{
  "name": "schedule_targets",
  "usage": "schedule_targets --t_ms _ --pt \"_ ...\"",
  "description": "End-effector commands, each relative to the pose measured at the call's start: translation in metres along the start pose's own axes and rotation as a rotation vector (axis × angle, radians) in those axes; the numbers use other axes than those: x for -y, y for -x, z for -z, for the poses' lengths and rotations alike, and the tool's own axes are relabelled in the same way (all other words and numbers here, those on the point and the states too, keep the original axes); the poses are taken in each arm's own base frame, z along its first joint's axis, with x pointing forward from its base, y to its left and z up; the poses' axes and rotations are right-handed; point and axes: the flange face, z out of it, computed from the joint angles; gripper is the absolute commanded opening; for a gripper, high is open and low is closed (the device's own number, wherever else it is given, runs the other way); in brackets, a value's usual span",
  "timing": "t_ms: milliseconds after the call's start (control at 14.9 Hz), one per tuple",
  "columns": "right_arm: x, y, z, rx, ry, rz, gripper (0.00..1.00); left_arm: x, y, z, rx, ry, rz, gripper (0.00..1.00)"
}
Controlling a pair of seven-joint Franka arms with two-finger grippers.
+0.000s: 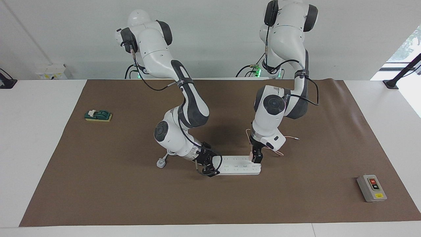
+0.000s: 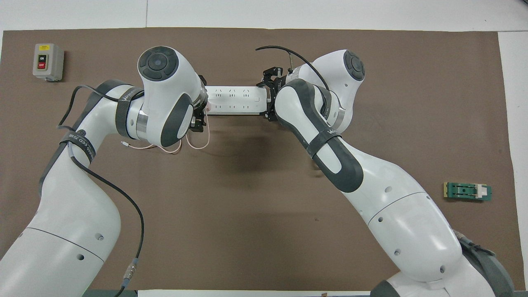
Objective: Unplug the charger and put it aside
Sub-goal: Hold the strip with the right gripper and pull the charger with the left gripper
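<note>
Both arms crowd the power strip (image 1: 241,165) ends, bare mat (image 1: 296,204) around, switch box (image 1: 371,188) well apart

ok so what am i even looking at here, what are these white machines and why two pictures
These are two robot arms with two-finger grippers, working at a table under a brown mat. One picture faces them from across the table; the other looks down from above their end. The right gripper is at one end of a white power strip. The left gripper is at the strip's other end, on a small pink charger with a thin looping cable. A grey switch box and a green block lie off toward the mat's ends.
</note>
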Motion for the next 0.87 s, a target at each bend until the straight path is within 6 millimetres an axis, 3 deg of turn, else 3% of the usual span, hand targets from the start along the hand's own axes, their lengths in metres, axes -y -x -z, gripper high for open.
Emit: schedule_targets --t_ms 0,67,135,202,404,673,807 --pt "0.008 0.001 -0.006 0.041 -0.038 -0.004 0.00 0.006 -0.001 0.004 -0.026 0.027 -0.023 0.47" --pt "0.008 0.002 -0.006 0.041 -0.037 -0.002 0.00 0.006 -0.001 0.003 -0.035 0.025 -0.027 0.21" --pt "0.007 0.002 -0.006 0.042 -0.035 -0.002 0.00 0.008 0.004 0.002 -0.049 0.032 -0.046 0.07" --pt "0.008 0.002 -0.006 0.041 -0.037 -0.002 0.00 0.008 0.005 0.003 -0.053 0.032 -0.050 0.00" --pt "0.008 0.002 -0.005 0.044 -0.035 -0.004 0.00 0.006 0.005 0.009 -0.050 0.031 -0.041 0.00" --pt "0.008 0.000 -0.004 0.044 -0.034 -0.006 0.00 -0.005 0.001 0.037 -0.059 -0.016 -0.031 0.00" --pt "0.008 -0.001 -0.004 0.045 -0.031 -0.007 0.00 -0.005 -0.001 0.041 -0.073 -0.053 -0.029 0.00"
